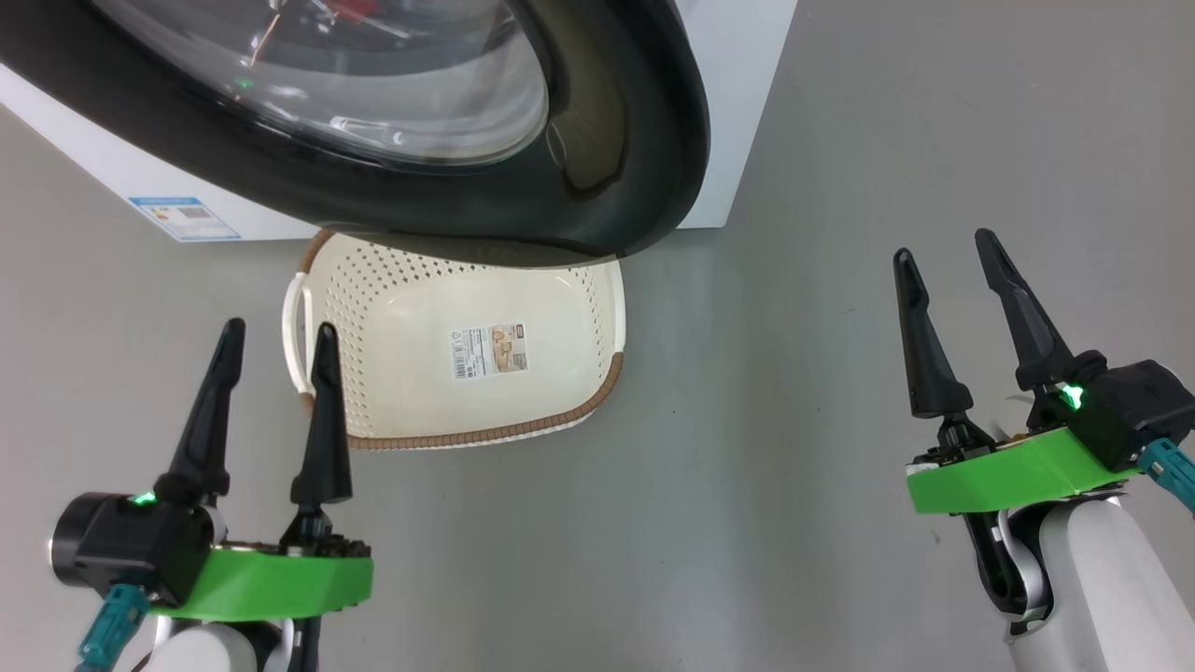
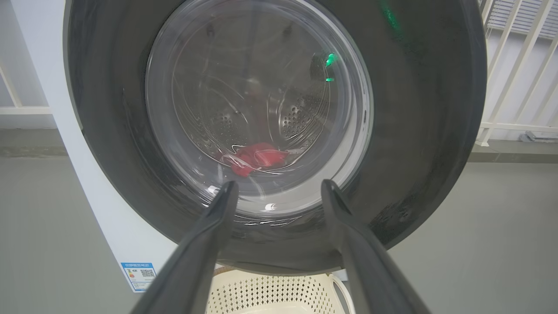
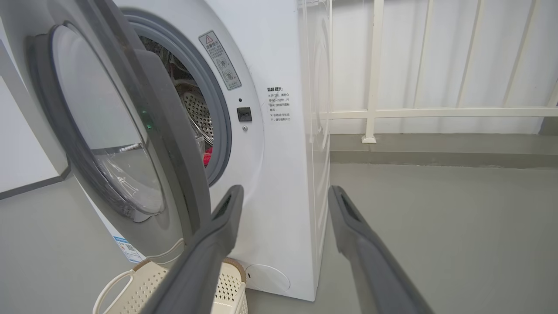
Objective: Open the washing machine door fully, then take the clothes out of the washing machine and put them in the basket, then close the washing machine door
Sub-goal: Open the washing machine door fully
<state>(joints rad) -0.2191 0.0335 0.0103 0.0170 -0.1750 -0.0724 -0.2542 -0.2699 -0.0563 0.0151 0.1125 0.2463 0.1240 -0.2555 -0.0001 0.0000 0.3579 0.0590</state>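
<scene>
At the lower left of the head view the left gripper (image 1: 279, 327) has its two dark fingers (image 1: 322, 420) spread apart and released, with nothing between them. Their tips point up the frame, and the inner finger overlaps the near left corner of the basket (image 1: 485, 434). At the right of that view the right gripper (image 1: 943, 245) is likewise splayed wide and grasps nothing, standing over bare grey floor (image 1: 794, 420), well apart from the basket. The basket sits on the floor at centre frame, with a paper label (image 1: 490, 350) on its bottom and a white handle on its left side. Its far end is hidden under the washing machine door (image 1: 607, 140), whose glossy black rim and bulging glass fill the upper left. Behind the door, the white washing machine (image 1: 738, 112) reaches the top edge, with a small blue label (image 1: 191, 217) at its lower front corner. In the left wrist view the clothes (image 2: 257, 157) show as a red heap low in the perforated drum, seen through the door glass just above the fingertips. The right wrist view shows the door standing ajar, swung partway out from the grey rubber ring (image 3: 218, 113), with a sliver of red in the gap; a white railing (image 3: 375, 87) stands at the upper right.
</scene>
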